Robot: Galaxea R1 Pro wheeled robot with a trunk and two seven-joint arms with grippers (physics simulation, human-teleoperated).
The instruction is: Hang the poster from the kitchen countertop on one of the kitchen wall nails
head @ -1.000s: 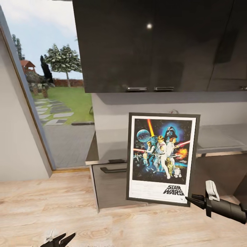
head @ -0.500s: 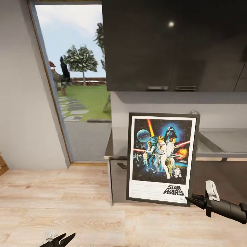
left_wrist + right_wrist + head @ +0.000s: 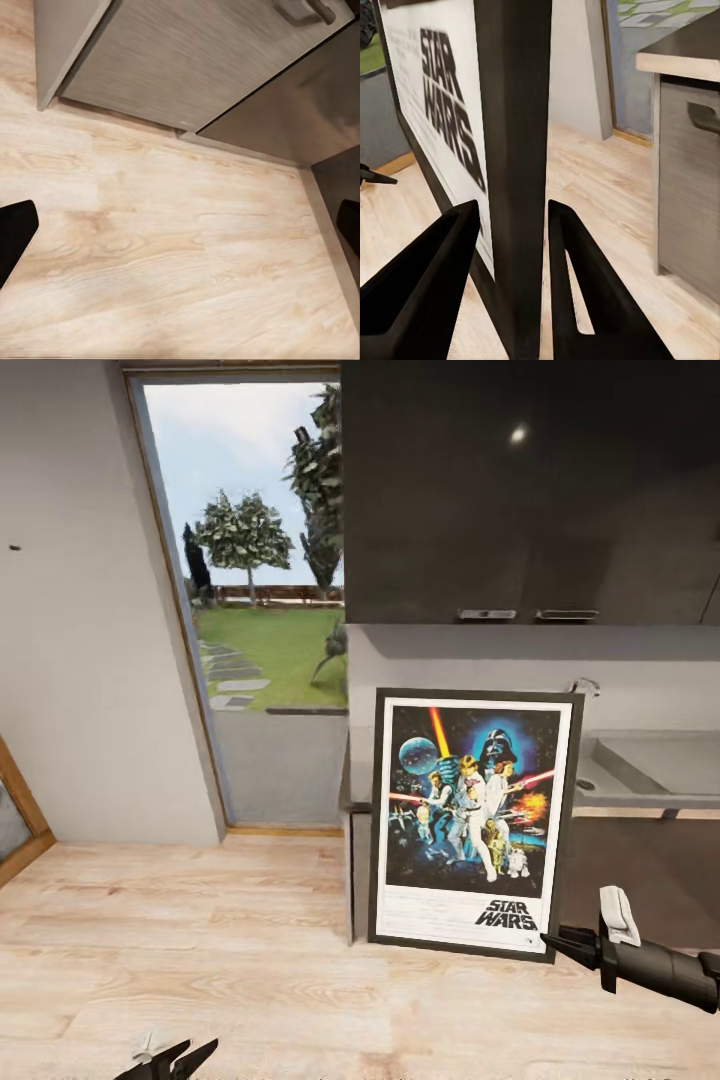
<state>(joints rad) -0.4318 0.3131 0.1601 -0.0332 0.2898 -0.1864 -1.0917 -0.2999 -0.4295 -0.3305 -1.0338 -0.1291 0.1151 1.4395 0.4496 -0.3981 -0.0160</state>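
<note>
The whole head view has swung, so the camera moved: the pale grey wall (image 3: 90, 660) fills the left of the frame, with a small dark speck, perhaps a nail, at upper left (image 3: 14, 547). The grey brushed-metal kitchen countertop (image 3: 650, 760) has slid right. The black-framed Star Wars poster (image 3: 472, 820) keeps its centre-right spot, pinched at its lower corner by the right gripper (image 3: 556, 940). The left gripper (image 3: 168, 1055) hangs spread and empty at bottom left. Likely carrying towards the wall

The poster (image 3: 470, 822) reads "STAR WARS".
</note>
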